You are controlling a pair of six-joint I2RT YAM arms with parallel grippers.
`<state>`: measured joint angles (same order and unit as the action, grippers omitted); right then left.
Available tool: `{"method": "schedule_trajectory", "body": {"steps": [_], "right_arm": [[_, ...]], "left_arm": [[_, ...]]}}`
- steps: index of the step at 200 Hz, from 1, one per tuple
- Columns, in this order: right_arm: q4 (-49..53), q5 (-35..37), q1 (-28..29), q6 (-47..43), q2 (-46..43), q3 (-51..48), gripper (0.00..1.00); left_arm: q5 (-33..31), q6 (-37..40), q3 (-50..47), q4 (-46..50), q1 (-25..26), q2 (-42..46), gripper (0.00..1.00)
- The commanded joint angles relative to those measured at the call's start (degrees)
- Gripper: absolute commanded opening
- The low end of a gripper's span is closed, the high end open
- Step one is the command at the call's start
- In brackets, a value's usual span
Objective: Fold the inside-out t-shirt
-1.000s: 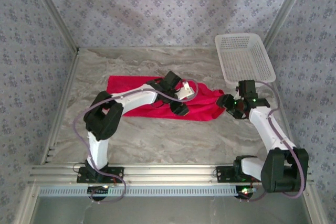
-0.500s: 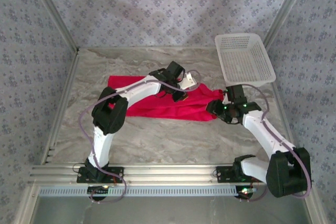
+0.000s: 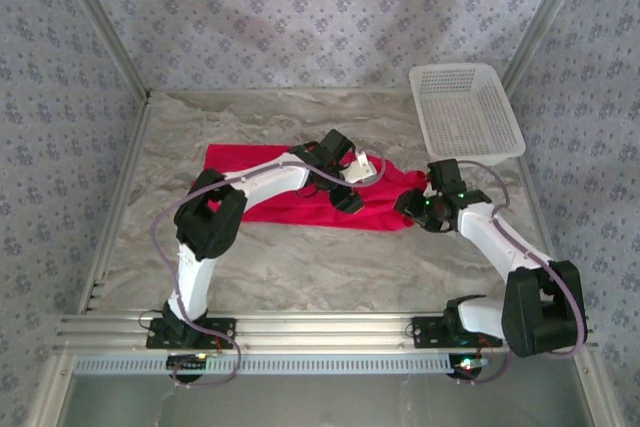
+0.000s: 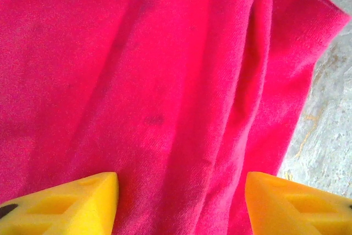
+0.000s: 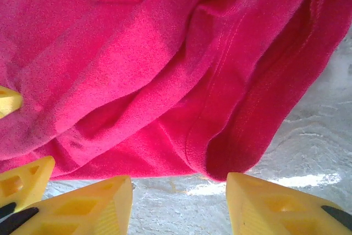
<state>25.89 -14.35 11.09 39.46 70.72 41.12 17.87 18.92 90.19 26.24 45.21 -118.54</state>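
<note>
The inside-out t-shirt point(image 3: 270, 187) is bright red and lies spread across the middle of the marble table, creased into long folds point(image 4: 181, 81). My left gripper point(image 3: 345, 192) hovers over its right half, open, its yellow fingertips point(image 4: 60, 202) wide apart with flat cloth between them and nothing pinched. My right gripper point(image 3: 412, 209) is at the shirt's right end, also open. Its fingertips point(image 5: 93, 207) stand over bare marble, just short of a rolled hem point(image 5: 220, 152). Two more yellow tips point(image 5: 22, 182) show at the left edge of the right wrist view.
A white mesh basket point(image 3: 465, 112) stands at the back right, close behind the right arm. Metal frame rails point(image 3: 300, 332) line the near edge, and patterned walls close in the back and both sides. Bare marble point(image 3: 330, 267) lies between the shirt and the rails.
The right gripper has moved left up to the shirt's right end. The left gripper shifted slightly over the shirt's right half, going toward the back and then returning. The shirt lies much as before.
</note>
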Motion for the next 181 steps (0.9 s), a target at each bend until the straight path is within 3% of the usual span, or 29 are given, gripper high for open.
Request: {"method": "schedule_trajectory", "body": {"steps": [1,16,42,65,119,168,181], "right_arm": [[0.3,0.3,0.3,0.7,-1.3,-0.4,0.5],[-0.4,0.1,1.2,1.3,-1.1,-0.8,0.5],[-1.6,-0.3,2.6,2.5,-0.3,-0.9,0.5],[-2.1,-0.3,2.7,2.6,0.2,-0.7,0.5],[-8.0,1.2,4.5,5.0,2.3,-0.3,0.45],[-11.0,7.4,8.4,7.5,18.9,7.1,0.41],[-11.0,7.9,8.5,7.8,23.2,7.7,0.35]], "left_arm": [[-2.9,0.2,1.6,-2.3,0.5,-1.8,0.49],[-3.7,0.4,4.2,-0.3,0.5,-3.0,0.29],[-3.4,0.8,5.2,0.5,0.4,-3.1,0.17],[-2.5,0.9,4.6,0.7,0.5,-3.2,0.0],[-1.9,-3.6,6.2,1.1,-1.1,-1.3,0.0],[-2.2,-13.1,13.0,3.2,-4.3,3.7,0.0],[-1.5,-14.7,13.9,3.3,-5.0,4.8,0.0]]}}
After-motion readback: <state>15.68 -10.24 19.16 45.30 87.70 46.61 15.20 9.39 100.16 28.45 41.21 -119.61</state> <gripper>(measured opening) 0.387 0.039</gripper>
